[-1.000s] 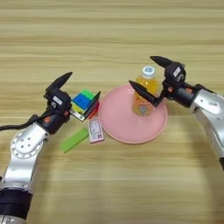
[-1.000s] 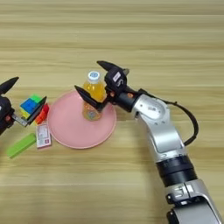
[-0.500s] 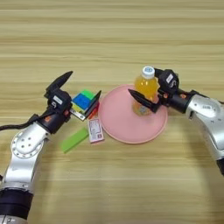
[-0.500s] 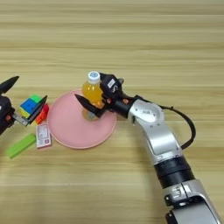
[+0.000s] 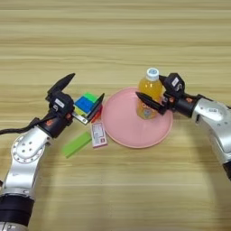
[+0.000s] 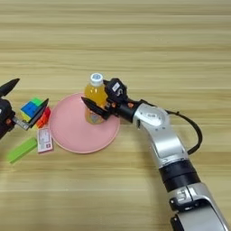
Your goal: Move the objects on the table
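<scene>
Orange-juice bottle (image 5: 149,93) stands upright on the right part of the pink plate (image 5: 124,128), with the right claw (image 5: 155,92) around it, fingers spread on either side. Left claw (image 5: 81,91) is wide open above the puzzle cube (image 5: 87,104), just left of the plate on the tabletop (image 5: 113,31). A small card (image 5: 98,135) and a green block (image 5: 76,144) lie in front. The right eye view cuts off most of the left arm.
</scene>
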